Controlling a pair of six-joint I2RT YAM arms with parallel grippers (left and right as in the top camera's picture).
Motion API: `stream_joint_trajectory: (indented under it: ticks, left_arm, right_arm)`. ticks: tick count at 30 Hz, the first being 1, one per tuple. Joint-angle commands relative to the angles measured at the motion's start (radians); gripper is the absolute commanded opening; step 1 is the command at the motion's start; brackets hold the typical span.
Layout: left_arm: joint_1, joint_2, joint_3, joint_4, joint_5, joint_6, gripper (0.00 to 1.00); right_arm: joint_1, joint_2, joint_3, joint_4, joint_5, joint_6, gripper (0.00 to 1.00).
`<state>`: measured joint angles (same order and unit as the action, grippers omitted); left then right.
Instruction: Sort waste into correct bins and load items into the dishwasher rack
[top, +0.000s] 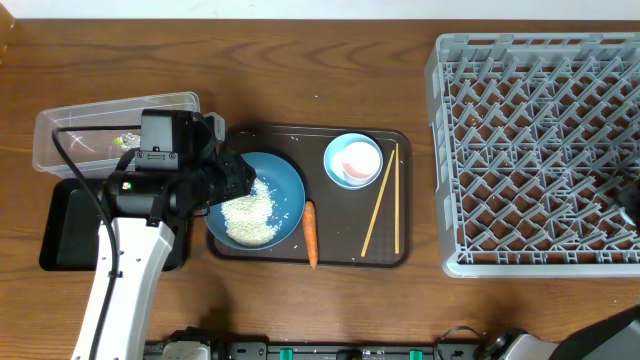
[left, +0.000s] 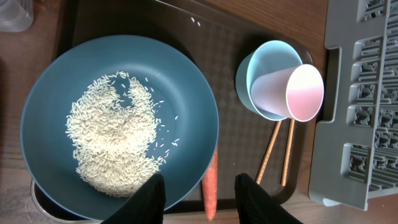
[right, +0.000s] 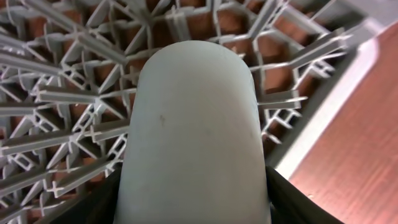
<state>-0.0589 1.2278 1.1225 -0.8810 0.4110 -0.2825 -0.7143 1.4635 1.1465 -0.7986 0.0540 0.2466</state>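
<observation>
While left gripper (left: 200, 200) hangs open over the plate (top: 290, 180) holding rice (top: 250, 215), carrot (top: 310, 235) lies just right of plate, long axis front-to-back, nearest left arm; right gripper (right: 199, 202) seems clamped on white cup (right: 193, 124) over rack (top: 440, 160).

A brown wooden table (top: 330, 80) with visible grain fills nearly the whole view. Beyond its far edge runs a narrow white strip (top: 300, 8), wall or floor unclear. Light falls evenly, casting only soft shadows.

A strip of table (top: 422, 150) separates brown tray (top: 404, 200) from rack (top: 436, 120); carrot (top: 310, 232) hugs plate (top: 290, 180).
</observation>
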Motion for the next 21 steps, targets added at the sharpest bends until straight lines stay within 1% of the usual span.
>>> stream_joint_trajectory:
  ticks: [1,2,5,6,7,9,13,17,19,21]
  left_arm:
    - [0.003,0.000,0.007,-0.002,-0.016,0.021,0.38]
    - [0.003,0.000,0.007,-0.002,-0.016,0.020,0.38]
    - [0.003,0.000,0.007,-0.002,-0.016,0.020,0.38]
    - [0.003,0.000,0.007,-0.002,-0.016,0.020,0.38]
    - [0.003,0.000,0.007,-0.002,-0.016,0.020,0.38]
    - [0.003,0.000,0.007,-0.001,-0.016,0.020,0.39]
    - [0.003,0.000,0.007,-0.001,-0.016,0.020,0.39]
    - [0.003,0.000,0.007,0.008,-0.016,0.020,0.39]
    - [0.002,0.000,0.007,0.019,-0.015,0.020,0.39]
    - [-0.004,0.000,0.007,0.032,-0.015,0.020,0.39]
  right_arm:
    - [-0.008,0.029,0.016,-0.002,-0.044,0.019,0.39]
    - [-0.008,0.040,0.016,-0.004,-0.044,0.019,0.46]
    - [-0.008,0.062,0.016,-0.008,-0.044,0.019,0.84]
    - [-0.008,0.064,0.016,-0.007,-0.045,0.019,0.91]
    - [-0.008,0.064,0.016,-0.005,-0.050,0.019,0.95]
    - [-0.008,0.055,0.018,0.003,-0.095,0.019,0.98]
    - [-0.006,0.000,0.038,0.010,-0.268,0.002,0.93]
    - [0.005,-0.090,0.083,-0.004,-0.437,-0.002,0.92]
    - [0.027,-0.145,0.091,-0.007,-0.505,-0.020,0.92]
    - [0.058,-0.195,0.091,-0.029,-0.525,-0.037,0.92]
